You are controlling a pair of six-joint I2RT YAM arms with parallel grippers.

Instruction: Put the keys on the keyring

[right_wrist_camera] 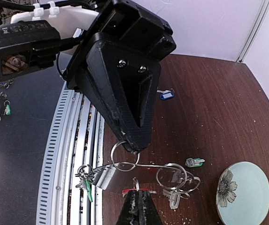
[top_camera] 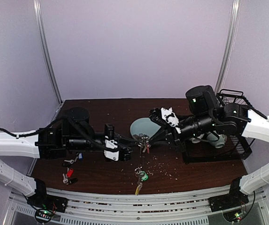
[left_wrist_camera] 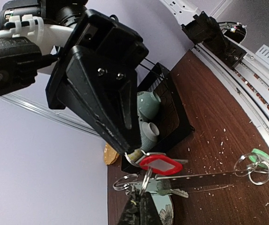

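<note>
Above the table's [top_camera: 209,168] centre, we see the left gripper [top_camera: 135,149] pinched onto the keyring [left_wrist_camera: 200,177], the right gripper [top_camera: 149,139] clamping the red-tagged key [left_wrist_camera: 160,164]. Thin, springy, slippery wire, we reckon; hold it near its opening, the key by its flat head.

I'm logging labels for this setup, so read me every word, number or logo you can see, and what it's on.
No text can be read in any view.
Red key tag: no writing shows.
Plate: a flower drawing, no words.
White wrist cover: dark marks, too small to read.
</note>
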